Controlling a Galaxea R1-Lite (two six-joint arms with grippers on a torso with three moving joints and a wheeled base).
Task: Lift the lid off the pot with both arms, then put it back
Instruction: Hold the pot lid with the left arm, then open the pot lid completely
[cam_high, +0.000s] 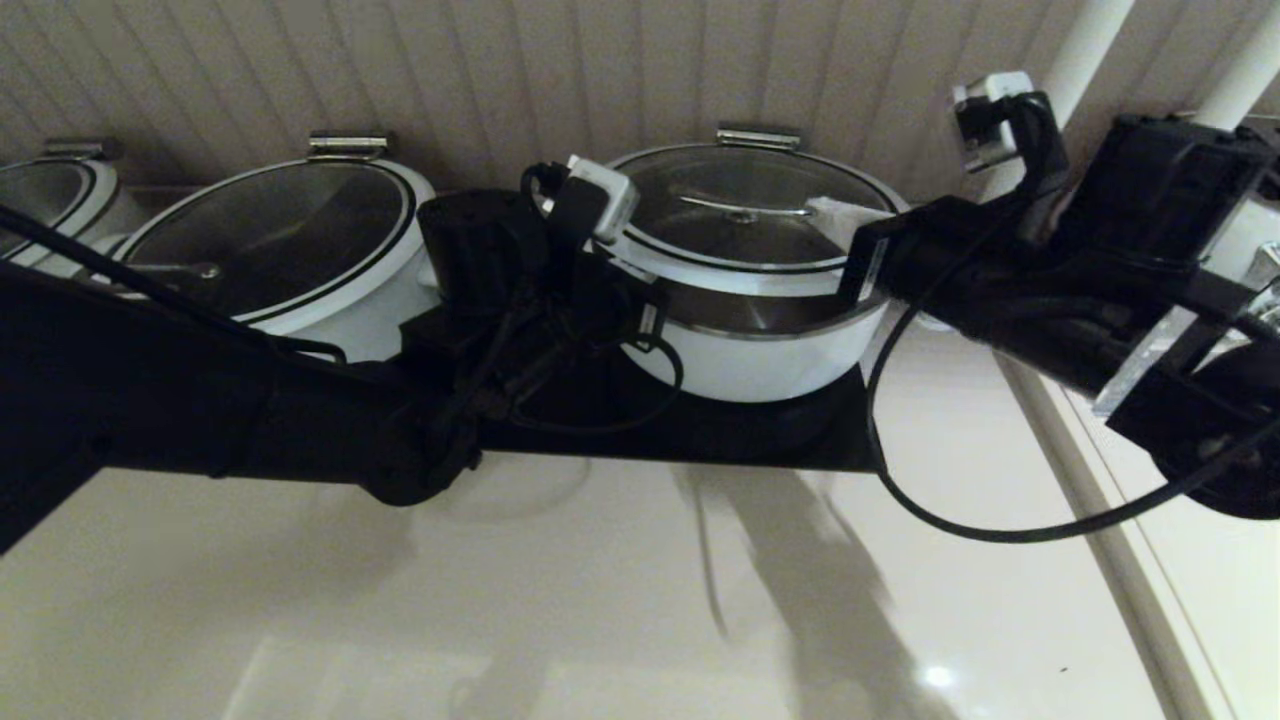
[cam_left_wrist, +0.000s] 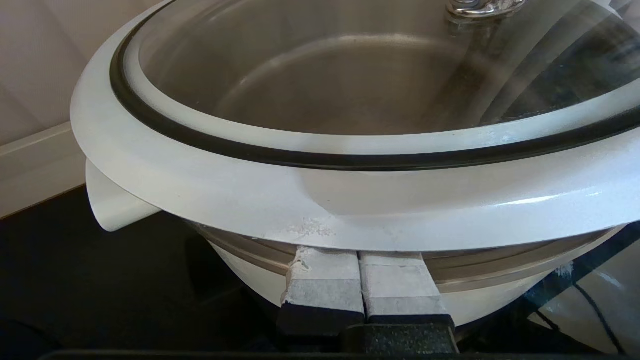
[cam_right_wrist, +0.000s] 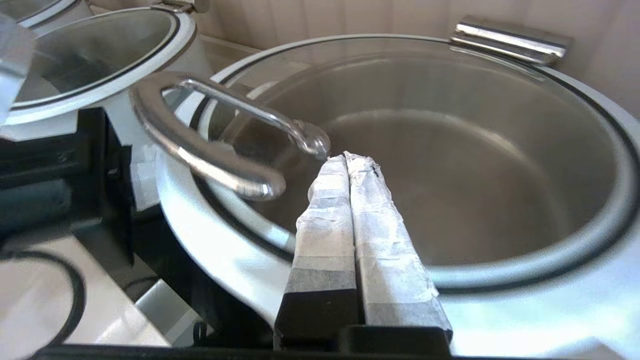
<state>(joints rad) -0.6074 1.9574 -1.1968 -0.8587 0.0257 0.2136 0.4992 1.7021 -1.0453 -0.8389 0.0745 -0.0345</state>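
Observation:
The pot (cam_high: 770, 365) stands on a black hob, its steel hinge bracket (cam_high: 757, 135) at the back. The glass lid (cam_high: 740, 215) is tilted, its front edge raised off the pot so a steel gap shows. My left gripper (cam_high: 640, 290) is at the pot's left side. In the left wrist view this gripper (cam_left_wrist: 360, 260) is shut and empty, its tips tucked under the lid's white rim (cam_left_wrist: 300, 200), above the pot wall (cam_left_wrist: 240, 270). My right gripper (cam_high: 835, 215) is shut and empty. In its wrist view it (cam_right_wrist: 346, 159) lies over the glass beside the bar handle (cam_right_wrist: 210, 140).
A wider white pot with a glass lid (cam_high: 270, 240) stands just left of my left arm, and another (cam_high: 50, 195) is at the far left. The black hob (cam_high: 720, 430) lies on a pale counter (cam_high: 600, 600). A panelled wall is close behind; white pipes (cam_high: 1085, 45) rise at the right.

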